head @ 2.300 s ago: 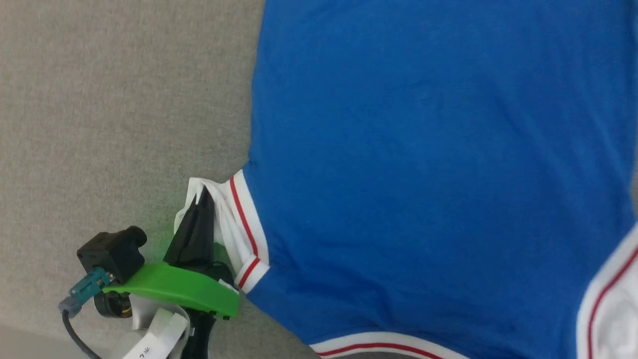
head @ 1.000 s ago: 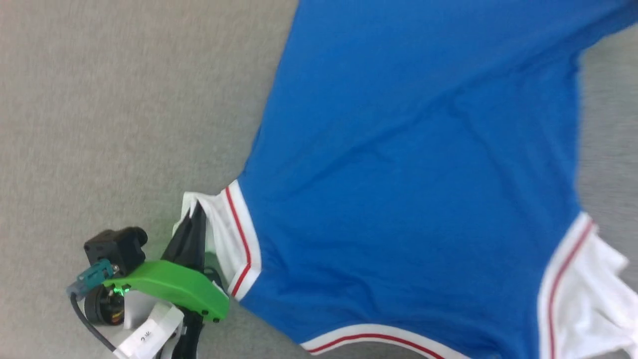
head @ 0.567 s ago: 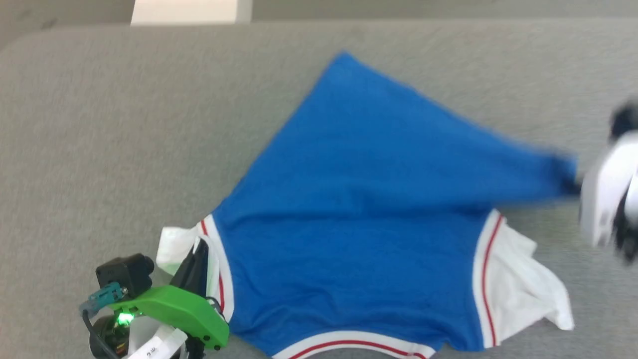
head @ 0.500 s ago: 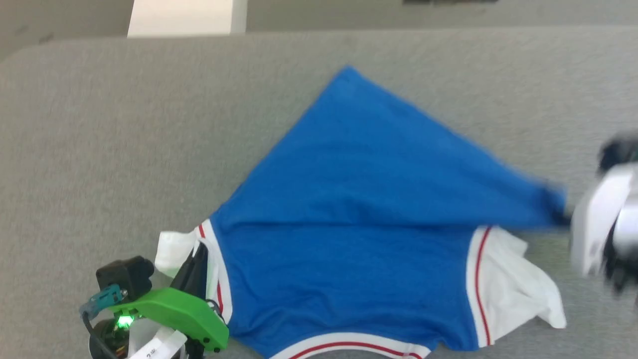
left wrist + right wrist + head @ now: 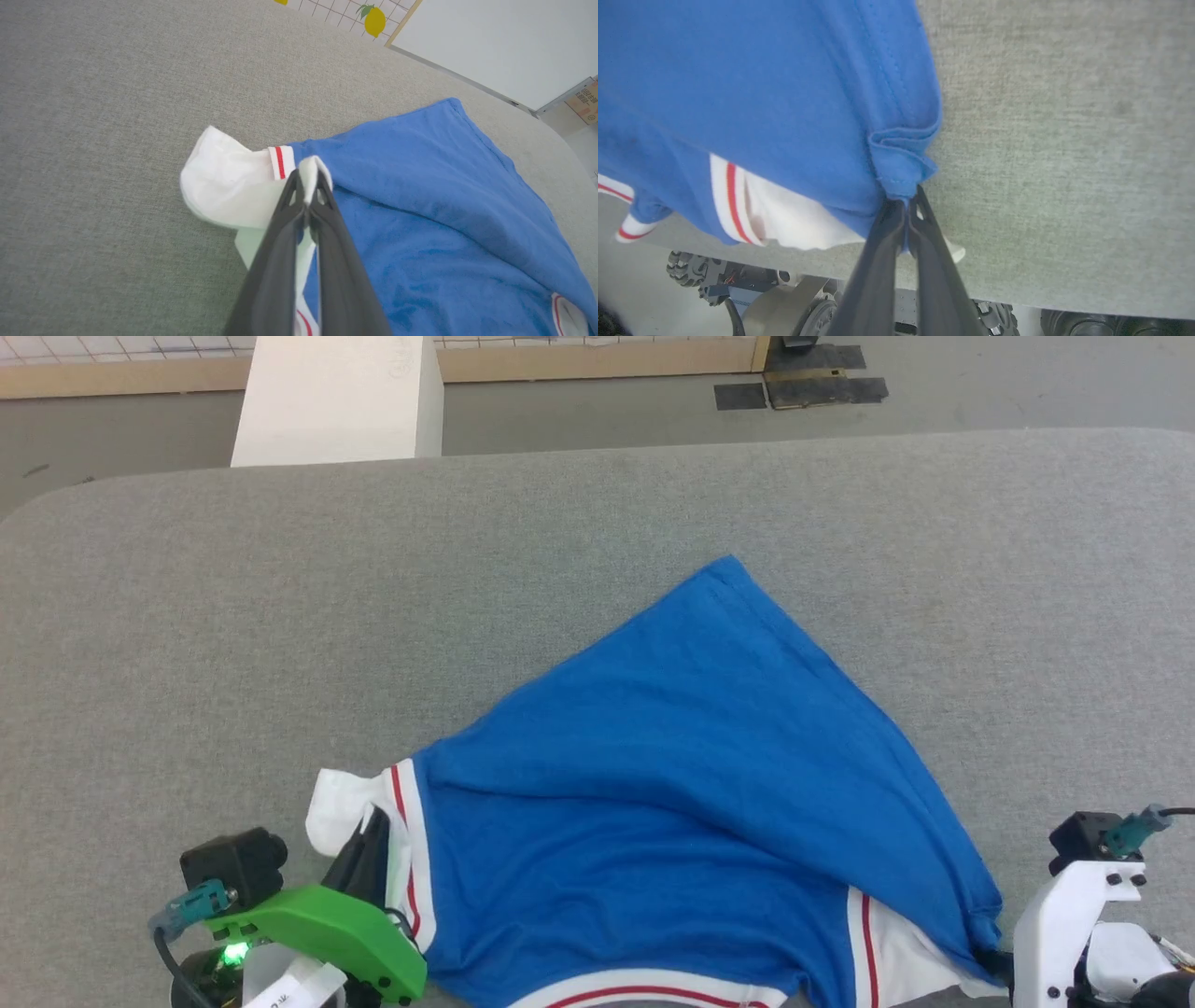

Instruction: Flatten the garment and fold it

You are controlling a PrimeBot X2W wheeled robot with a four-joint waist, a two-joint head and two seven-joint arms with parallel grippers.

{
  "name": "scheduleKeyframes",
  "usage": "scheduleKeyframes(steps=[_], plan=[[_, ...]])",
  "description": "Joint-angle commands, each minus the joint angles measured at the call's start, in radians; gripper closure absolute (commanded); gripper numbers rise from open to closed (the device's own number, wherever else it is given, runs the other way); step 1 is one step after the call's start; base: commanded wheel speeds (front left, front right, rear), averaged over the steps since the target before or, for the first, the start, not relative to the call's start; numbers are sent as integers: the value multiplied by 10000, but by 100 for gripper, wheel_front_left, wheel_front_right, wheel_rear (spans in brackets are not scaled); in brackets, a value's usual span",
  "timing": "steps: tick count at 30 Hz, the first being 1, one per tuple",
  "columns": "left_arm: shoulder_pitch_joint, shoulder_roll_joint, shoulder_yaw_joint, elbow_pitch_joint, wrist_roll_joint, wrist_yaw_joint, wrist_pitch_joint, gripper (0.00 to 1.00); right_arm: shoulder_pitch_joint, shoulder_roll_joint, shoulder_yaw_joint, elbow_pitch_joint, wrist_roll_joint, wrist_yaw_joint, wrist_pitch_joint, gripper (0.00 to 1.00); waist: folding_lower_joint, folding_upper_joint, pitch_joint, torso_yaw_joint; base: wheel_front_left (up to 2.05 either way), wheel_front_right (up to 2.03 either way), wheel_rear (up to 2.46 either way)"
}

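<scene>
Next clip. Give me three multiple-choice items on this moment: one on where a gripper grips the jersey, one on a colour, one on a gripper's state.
1. Which part of the jersey does the left gripper pinch?
A. white sleeve
B. collar
C. front number

2. What colour is the stripe in the white trim?
A. green
B. red
C. black

3. How does the right gripper stand?
A. wide open
B. shut on a blue corner of the jersey
C. shut on nothing

Answers:
1 A: the left wrist view shows white sleeve cloth between its closed jaws.
2 B: a red line runs along the trim.
3 B: the right wrist view shows bunched blue cloth clamped in its jaws.
</scene>
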Motion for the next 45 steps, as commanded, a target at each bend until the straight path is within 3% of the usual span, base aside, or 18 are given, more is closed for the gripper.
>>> scheduleKeyframes(steps=[1,2,3,9,13,18,23,33,45], plan=[[135,12,45,28,-46,68,-30,100,232,191,-53,38,21,-13,-164,94,1,0,-33,-19,0,0,0],[146,17,50,42,-55,72,-28,100,176,222,-127,-68,61,-13,-317,56,1,0,-53,-25,0,0,0],[157,20,50,64,-66,75,-22,100,82,271,-298,-224,125,-13,-581,0,1,0,-98,-29,0,0,0],[248,28,44,92,-143,54,-34,100,-547,690,-1369,-1328,524,-13,-2338,0,1,0,-342,-90,0,0,0],[336,51,68,84,-176,74,-49,100,-998,461,-1457,-1950,441,-13,-4035,0,1,0,-454,-146,0,0,0],[301,93,13,-5,-139,80,-40,100,-1598,32,-815,-1727,327,-13,-6350,0,1,0,-364,8,0,0,0],[138,88,-57,-113,-73,57,-81,100,-2693,-196,-36,-941,94,-13,-6765,0,1,0,123,301,0,0,0],[-683,-131,-306,-192,58,-124,-258,100,-6254,-726,1678,1017,-885,-13,-5442,0,1,0,1737,1592,0,0,0],[-1347,-571,-529,118,-38,-418,-689,100,-9228,-1364,3956,3305,-1782,-13,-1162,0,1,0,3181,2664,0,0,0]])
